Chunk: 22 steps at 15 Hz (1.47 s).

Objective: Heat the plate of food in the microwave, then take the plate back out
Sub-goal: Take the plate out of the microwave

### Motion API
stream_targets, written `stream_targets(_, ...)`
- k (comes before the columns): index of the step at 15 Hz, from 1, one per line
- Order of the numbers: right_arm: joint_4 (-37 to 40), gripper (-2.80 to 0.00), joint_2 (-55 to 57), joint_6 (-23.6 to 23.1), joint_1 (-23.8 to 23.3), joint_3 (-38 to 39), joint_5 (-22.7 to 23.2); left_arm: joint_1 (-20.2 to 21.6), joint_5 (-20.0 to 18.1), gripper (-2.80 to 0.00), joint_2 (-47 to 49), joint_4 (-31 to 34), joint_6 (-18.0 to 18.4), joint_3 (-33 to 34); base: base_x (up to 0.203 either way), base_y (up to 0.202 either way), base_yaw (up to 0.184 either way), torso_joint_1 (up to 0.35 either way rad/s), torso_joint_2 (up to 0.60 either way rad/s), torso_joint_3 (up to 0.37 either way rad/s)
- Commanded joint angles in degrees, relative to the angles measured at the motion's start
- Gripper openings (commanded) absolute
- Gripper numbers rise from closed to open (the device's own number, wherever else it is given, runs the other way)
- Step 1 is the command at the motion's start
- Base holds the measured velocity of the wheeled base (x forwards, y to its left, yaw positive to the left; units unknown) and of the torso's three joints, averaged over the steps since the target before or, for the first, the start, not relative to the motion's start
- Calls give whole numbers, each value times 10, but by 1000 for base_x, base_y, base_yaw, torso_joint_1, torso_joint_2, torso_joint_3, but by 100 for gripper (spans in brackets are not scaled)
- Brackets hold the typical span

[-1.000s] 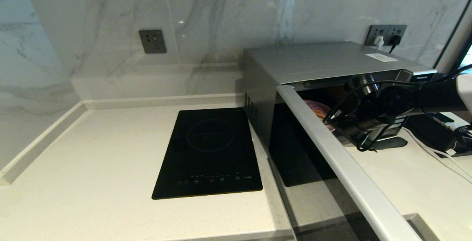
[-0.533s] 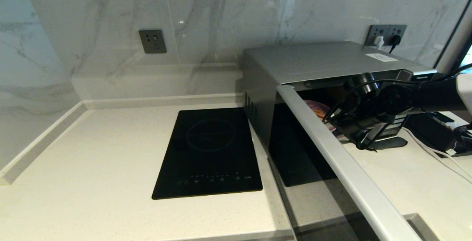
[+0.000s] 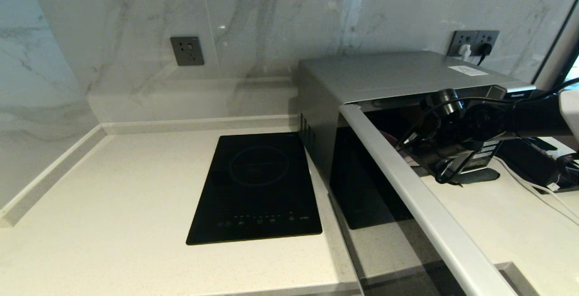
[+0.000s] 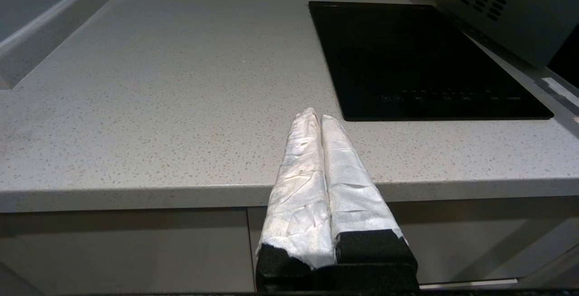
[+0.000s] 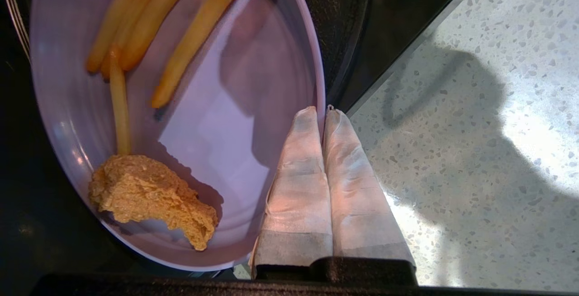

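Note:
The microwave [image 3: 389, 76] stands at the right of the counter with its door [image 3: 407, 183] swung wide open toward me. The plate of food [image 5: 235, 119], lilac with a fried chunk [image 5: 149, 196] and fries [image 5: 158, 20], sits at the cavity's mouth. Only a sliver of the plate [image 3: 390, 138] shows past the door in the head view. My right gripper [image 5: 322, 114] is shut on the plate's near rim, one finger inside the plate and one outside. My right arm [image 3: 497, 119] reaches in from the right. My left gripper [image 4: 315, 116] is parked, shut and empty, at the counter's front edge.
A flat black induction hob [image 3: 258, 187] lies in the counter left of the microwave. Speckled counter [image 5: 475, 151] lies just in front of the cavity. Cables and a black device [image 3: 538, 164] sit at the far right. Wall sockets [image 3: 475, 42] are behind the microwave.
My right gripper went from open to shut on the plate's rim. The wrist shifted slightly, and less of the plate now shows past the door.

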Motion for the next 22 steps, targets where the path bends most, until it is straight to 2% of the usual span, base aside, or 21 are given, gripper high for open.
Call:
stream_targets(1, 1, -280, -5, 3, 0, 2, 0, 0, 0, -280, 0, 0, 0, 0, 0, 0, 0, 0, 0, 0)
stream_targets(9, 2, -280, -41, 16, -4, 15, 2, 0, 0, -280, 0, 0, 0, 0, 0, 0, 0, 0, 0, 0)
stream_targets(16, 2, -280, -65, 19, -30, 21, 7, 0, 0, -280, 0, 0, 0, 0, 0, 0, 0, 0, 0, 0)
stream_targets(22, 2, -280, -114, 20, -39, 78, 16, 0, 0, -280, 0, 0, 0, 0, 0, 0, 0, 0, 0, 0)
